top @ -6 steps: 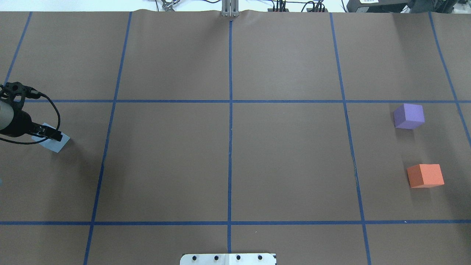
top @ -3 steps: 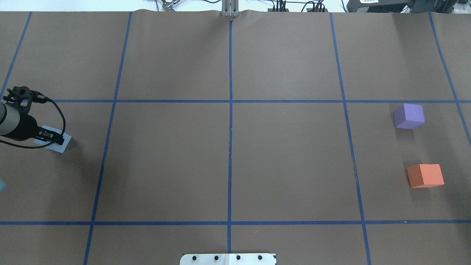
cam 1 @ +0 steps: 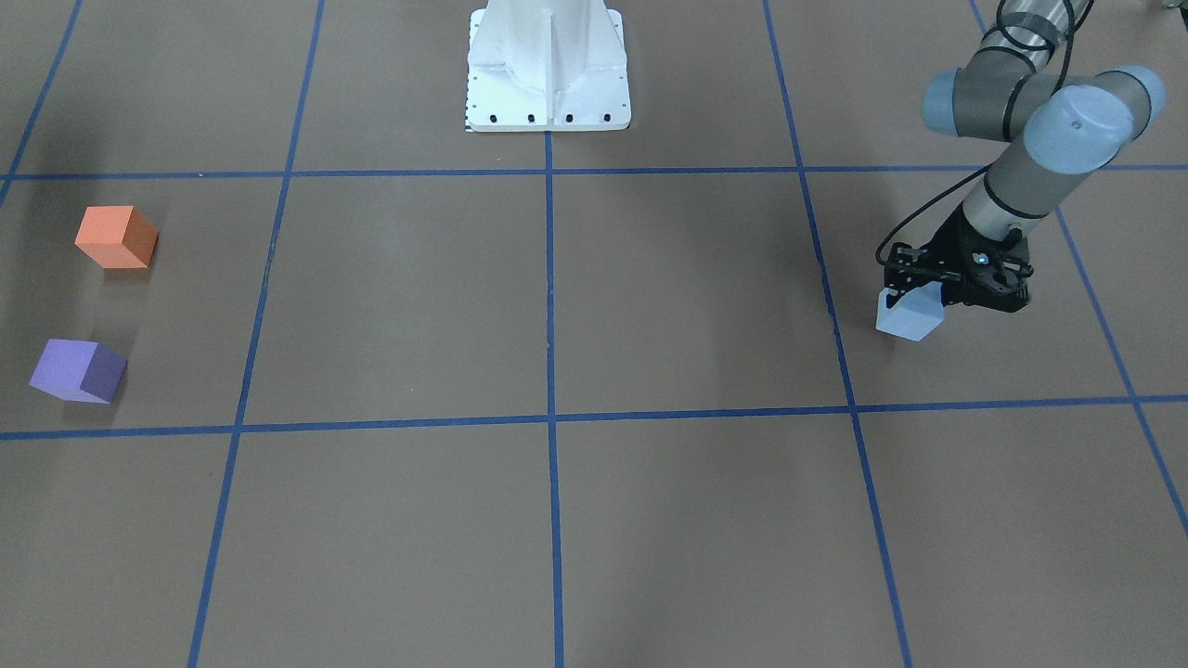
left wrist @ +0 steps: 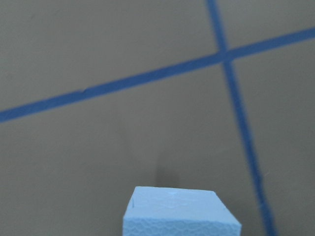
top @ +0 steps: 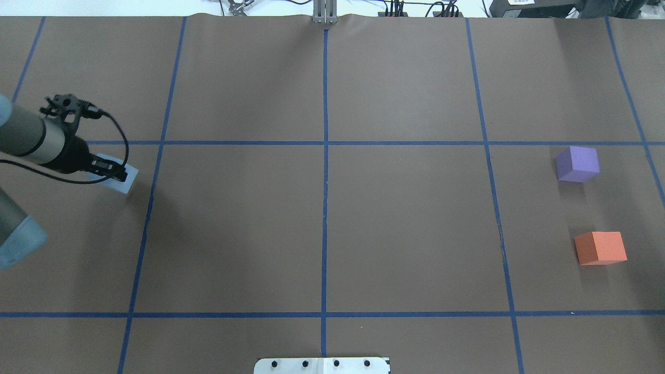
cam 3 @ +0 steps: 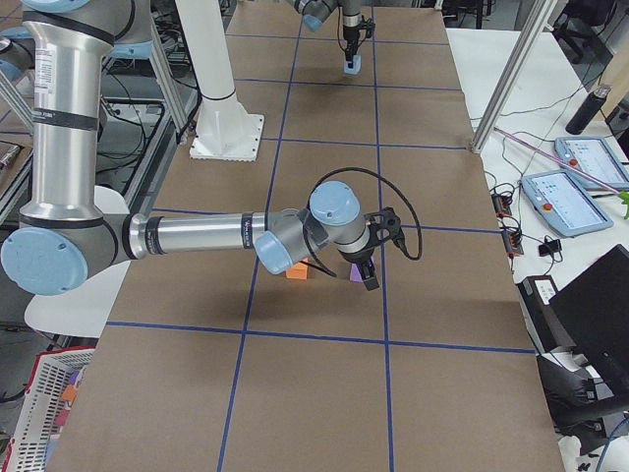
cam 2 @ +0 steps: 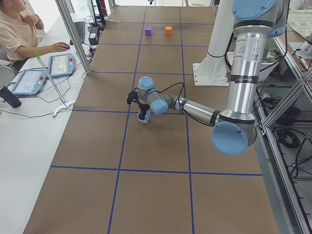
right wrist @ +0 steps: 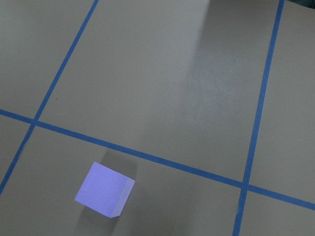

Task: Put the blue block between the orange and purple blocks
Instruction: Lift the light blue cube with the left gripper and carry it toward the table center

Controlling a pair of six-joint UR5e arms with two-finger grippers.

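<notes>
My left gripper is shut on the light blue block and holds it a little above the table at the far left. They also show in the front-facing view, gripper and block. The left wrist view shows the block's top. The purple block and the orange block sit apart at the far right, purple farther from me. My right gripper hangs over the purple block; I cannot tell whether it is open or shut.
Blue tape lines divide the brown table into squares. The white robot base stands at my edge of the table. An operator sits at a side bench with tablets.
My left gripper has moved right and away from me with the blue block in it, towards the tape crossing. The purple and orange blocks have not moved.
</notes>
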